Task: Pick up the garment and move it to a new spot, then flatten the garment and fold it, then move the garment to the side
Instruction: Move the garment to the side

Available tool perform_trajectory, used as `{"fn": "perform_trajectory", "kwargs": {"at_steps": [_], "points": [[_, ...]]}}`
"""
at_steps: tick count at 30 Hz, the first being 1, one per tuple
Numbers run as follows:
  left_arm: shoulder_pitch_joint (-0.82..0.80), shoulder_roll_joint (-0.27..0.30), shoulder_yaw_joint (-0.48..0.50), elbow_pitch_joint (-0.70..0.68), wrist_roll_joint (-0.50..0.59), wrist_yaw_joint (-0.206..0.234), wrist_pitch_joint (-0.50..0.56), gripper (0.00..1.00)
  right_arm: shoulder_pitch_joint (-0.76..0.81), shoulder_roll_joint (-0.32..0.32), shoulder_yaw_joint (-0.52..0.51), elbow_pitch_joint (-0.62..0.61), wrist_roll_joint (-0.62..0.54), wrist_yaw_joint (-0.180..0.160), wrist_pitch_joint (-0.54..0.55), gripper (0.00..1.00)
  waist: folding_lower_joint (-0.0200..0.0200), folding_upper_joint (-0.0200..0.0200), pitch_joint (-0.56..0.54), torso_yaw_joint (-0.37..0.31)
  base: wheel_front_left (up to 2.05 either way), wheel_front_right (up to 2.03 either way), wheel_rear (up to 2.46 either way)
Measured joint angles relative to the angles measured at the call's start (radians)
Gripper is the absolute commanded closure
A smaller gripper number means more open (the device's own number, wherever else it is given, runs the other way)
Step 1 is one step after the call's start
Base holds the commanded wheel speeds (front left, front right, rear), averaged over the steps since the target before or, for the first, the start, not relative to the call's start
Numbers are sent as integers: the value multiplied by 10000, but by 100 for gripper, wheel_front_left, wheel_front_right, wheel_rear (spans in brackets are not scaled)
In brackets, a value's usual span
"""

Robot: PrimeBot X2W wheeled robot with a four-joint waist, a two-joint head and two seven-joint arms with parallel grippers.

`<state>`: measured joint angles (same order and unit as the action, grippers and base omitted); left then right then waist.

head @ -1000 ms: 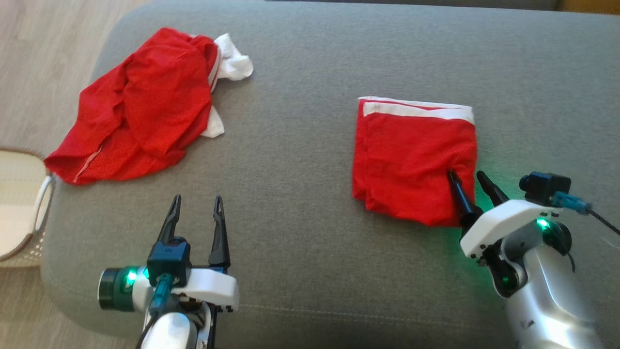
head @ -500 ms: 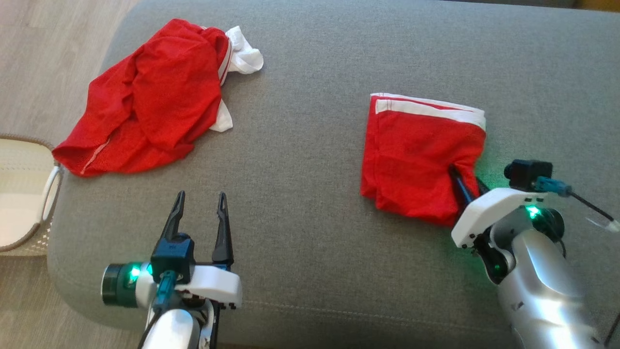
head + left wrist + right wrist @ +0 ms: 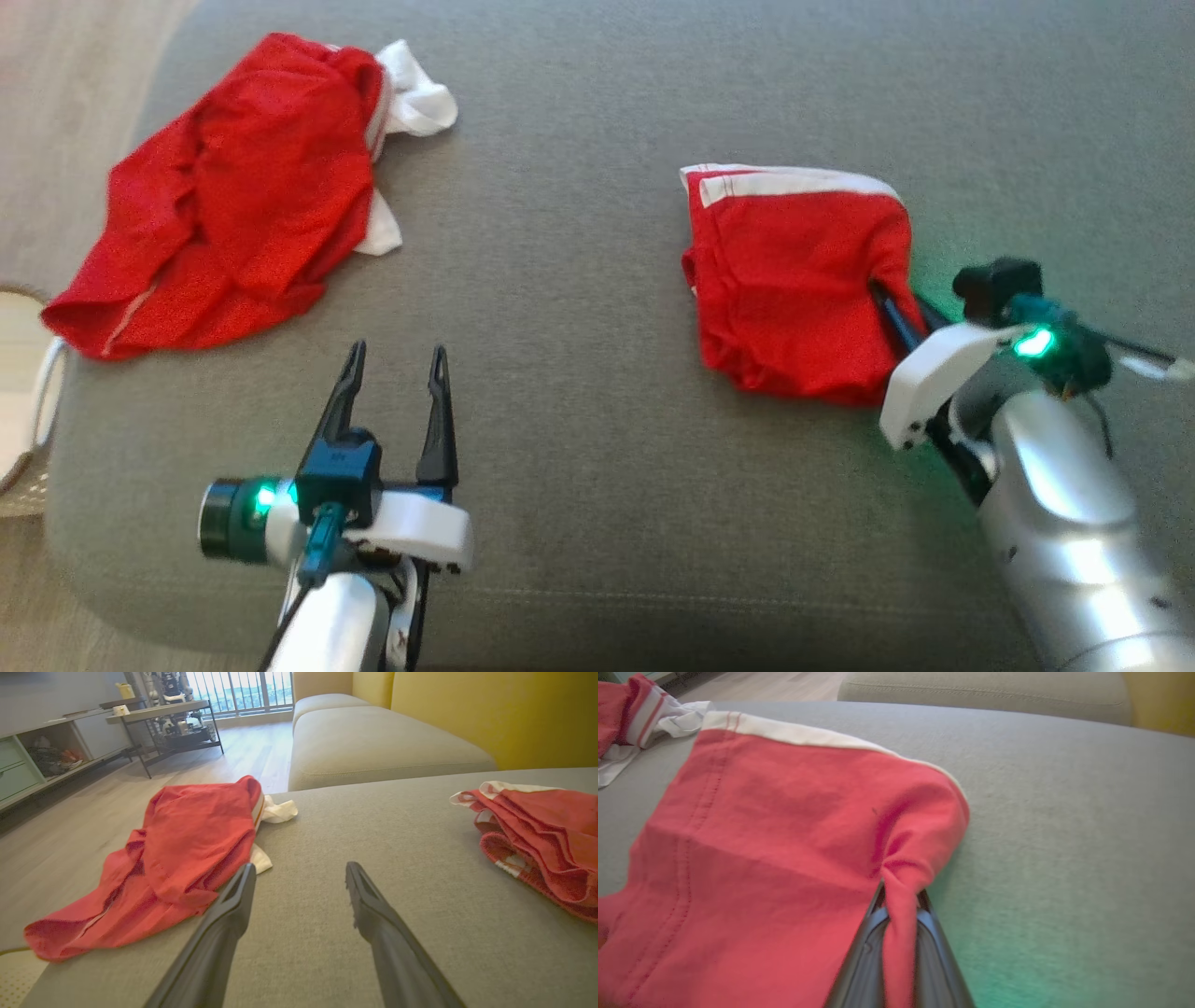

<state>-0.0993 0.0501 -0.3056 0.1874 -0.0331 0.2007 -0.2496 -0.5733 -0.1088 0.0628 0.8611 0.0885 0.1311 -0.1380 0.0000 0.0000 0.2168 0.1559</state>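
With right jaws clenched on folded red shorts (image 3: 794, 280), left jaws released: drag low toward the sofa seat's (image 3: 579, 280) right edge, keeping folds stacked.

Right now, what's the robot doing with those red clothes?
The robot's right fingers are pinched shut on the right edge of the folded red and white garment, bunching the cloth there. That garment lies on the grey sofa cushion. The left fingers are open above bare cushion, holding nothing. A second red and white garment lies crumpled at the cushion's far left, untouched. The folding looks done, so moving the garment aside is probably next.
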Motion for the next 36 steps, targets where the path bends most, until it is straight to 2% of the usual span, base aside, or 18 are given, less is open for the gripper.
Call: {"fn": "perform_trajectory", "kwargs": {"at_steps": [11,21,25,28,36], "points": [[-1424,403,-90,-600,401,-337,-2,0,-1760,-1369,541,-771,130,0,251,100,1,0,1050,-1355,0,0,0],[-3268,1028,-372,-1131,686,-849,-71,0,-3014,-2504,383,-600,1298,0,309,100,3,0,2561,-2990,0,0,0],[-3538,1126,-508,-1221,759,-955,-71,0,-3375,-2715,272,-479,1507,0,217,100,2,0,3024,-3492,0,0,0],[-3659,1193,-633,-1243,765,-959,-71,0,-3765,-2951,-282,-226,1576,0,25,100,2,0,3443,-3847,0,0,0],[-3797,1331,-679,-1273,773,-953,-73,0,-4215,-3010,-922,61,1450,0,-376,100,1,0,3889,-4138,0,0,0]]}}
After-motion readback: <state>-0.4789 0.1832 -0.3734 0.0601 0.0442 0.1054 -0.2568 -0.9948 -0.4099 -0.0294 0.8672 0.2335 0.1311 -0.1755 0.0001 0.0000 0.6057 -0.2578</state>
